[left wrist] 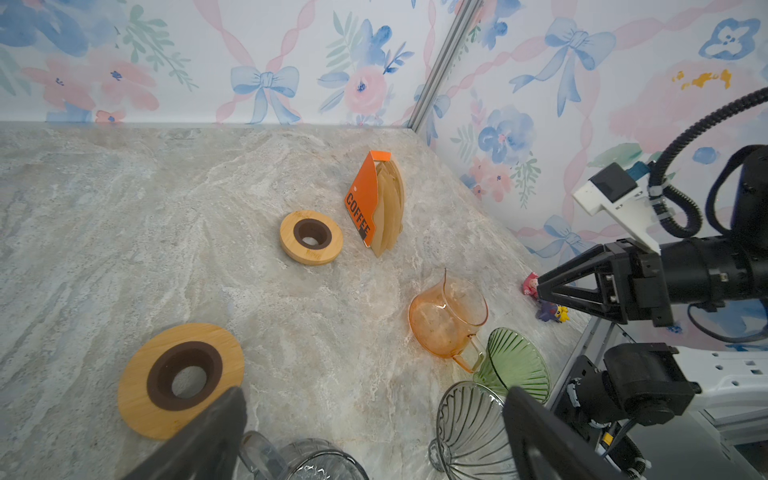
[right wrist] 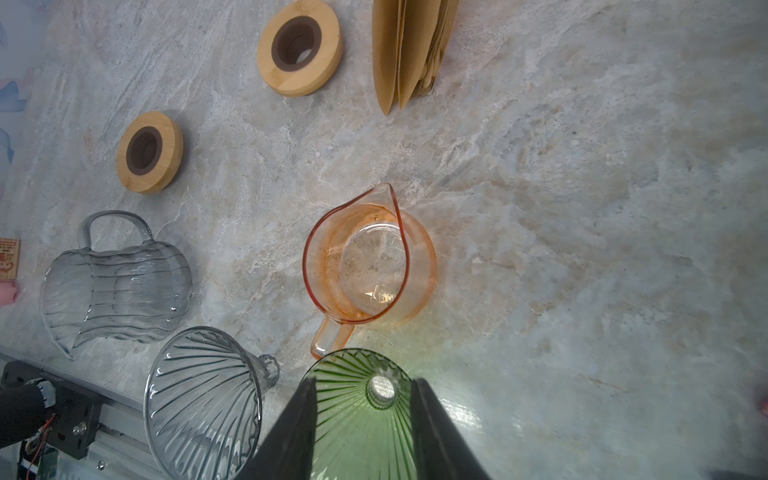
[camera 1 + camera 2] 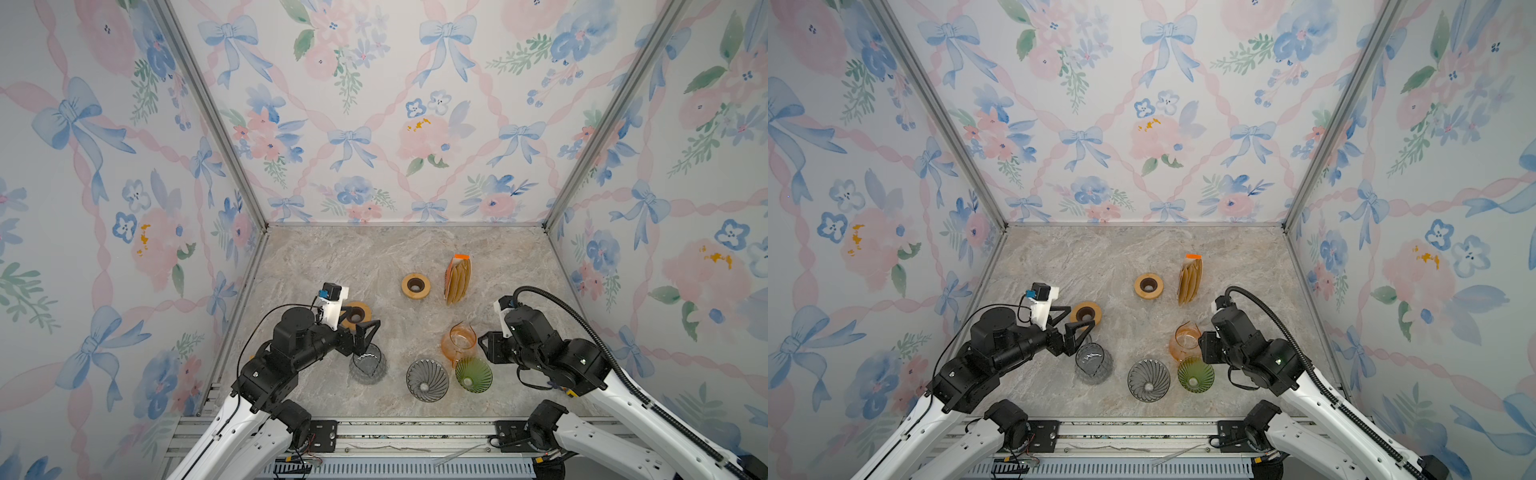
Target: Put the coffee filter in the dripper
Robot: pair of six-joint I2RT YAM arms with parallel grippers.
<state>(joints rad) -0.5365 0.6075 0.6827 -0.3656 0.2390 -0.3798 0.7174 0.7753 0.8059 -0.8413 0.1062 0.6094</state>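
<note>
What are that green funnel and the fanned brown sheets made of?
The green funnel looks like tinted glass: glossy, see-through, ribbed, though clear plastic is possible. The brown sheets look like matte unbleached paper, thin and creased.

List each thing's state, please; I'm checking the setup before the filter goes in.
filter pack, standing upright, filters inside
green dripper, upright, no filter
clear dripper, upright, no filter
orange carafe, upright, empty
clear carafe, upright, empty
far wooden ring, lying flat
near wooden ring, lying flat
left gripper, open, holding nothing
right gripper, open over the green dripper, holding nothing
</note>
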